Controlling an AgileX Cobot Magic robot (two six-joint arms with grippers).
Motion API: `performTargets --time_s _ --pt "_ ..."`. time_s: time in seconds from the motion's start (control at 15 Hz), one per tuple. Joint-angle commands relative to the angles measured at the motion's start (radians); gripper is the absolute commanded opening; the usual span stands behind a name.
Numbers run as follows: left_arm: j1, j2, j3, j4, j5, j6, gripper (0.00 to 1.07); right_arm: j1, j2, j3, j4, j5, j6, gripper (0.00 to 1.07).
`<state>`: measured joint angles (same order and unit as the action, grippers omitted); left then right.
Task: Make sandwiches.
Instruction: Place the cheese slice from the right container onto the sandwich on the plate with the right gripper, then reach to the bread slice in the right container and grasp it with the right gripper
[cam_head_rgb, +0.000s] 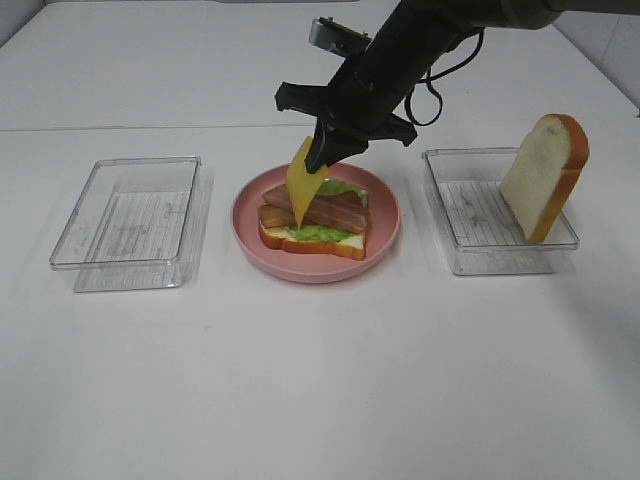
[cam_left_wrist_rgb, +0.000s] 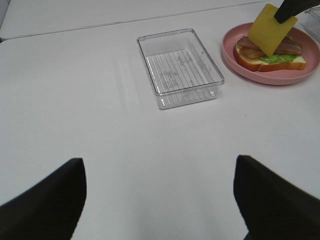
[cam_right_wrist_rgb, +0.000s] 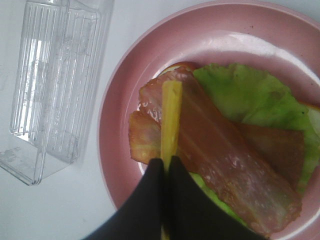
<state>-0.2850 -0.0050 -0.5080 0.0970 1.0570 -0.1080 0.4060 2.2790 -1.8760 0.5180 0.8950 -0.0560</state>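
Observation:
A sandwich base (cam_head_rgb: 312, 222) lies on the pink plate (cam_head_rgb: 385, 240): a bread slice with green lettuce and bacon strips (cam_right_wrist_rgb: 225, 155) on top. My right gripper (cam_head_rgb: 322, 157) is shut on a thin yellow cheese slice (cam_head_rgb: 301, 182) that hangs just above the bacon; in the right wrist view the cheese (cam_right_wrist_rgb: 170, 117) shows edge-on between my fingers (cam_right_wrist_rgb: 150, 200). A second bread slice (cam_head_rgb: 546, 175) leans upright in the right clear tray (cam_head_rgb: 470, 255). My left gripper (cam_left_wrist_rgb: 160, 200) is open and empty over bare table, far from the plate (cam_left_wrist_rgb: 280, 75).
An empty clear plastic tray (cam_head_rgb: 130, 220) stands left of the plate; it also shows in the left wrist view (cam_left_wrist_rgb: 180, 67) and the right wrist view (cam_right_wrist_rgb: 50, 90). White table all around.

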Motion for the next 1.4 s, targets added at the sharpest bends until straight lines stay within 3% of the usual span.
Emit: performTargets --time_s 0.07,0.13,0.2,0.47,1.07,1.13,1.4 --pt "-0.002 -0.021 0.006 0.001 -0.007 -0.003 0.77 0.001 0.004 -0.004 -0.037 0.007 0.024 0.07" --pt "-0.002 -0.021 0.006 0.001 -0.007 -0.003 0.77 0.001 0.004 -0.004 -0.048 0.008 0.03 0.18" --pt "-0.002 -0.021 0.006 0.001 -0.007 -0.003 0.77 0.001 0.004 -0.004 -0.048 0.008 0.029 0.38" --pt "-0.002 -0.021 0.006 0.001 -0.007 -0.003 0.77 0.001 -0.009 -0.006 -0.08 0.014 0.029 0.73" --pt "-0.002 -0.021 0.006 0.001 -0.007 -0.003 0.77 -0.002 -0.165 -0.006 -0.404 0.098 0.108 0.74" --pt "-0.002 -0.021 0.006 0.001 -0.007 -0.003 0.77 -0.035 -0.215 -0.006 -0.473 0.126 0.15 0.74" --pt "-0.002 -0.021 0.006 0.001 -0.007 -0.003 0.77 -0.162 -0.288 -0.005 -0.47 0.219 0.154 0.74"
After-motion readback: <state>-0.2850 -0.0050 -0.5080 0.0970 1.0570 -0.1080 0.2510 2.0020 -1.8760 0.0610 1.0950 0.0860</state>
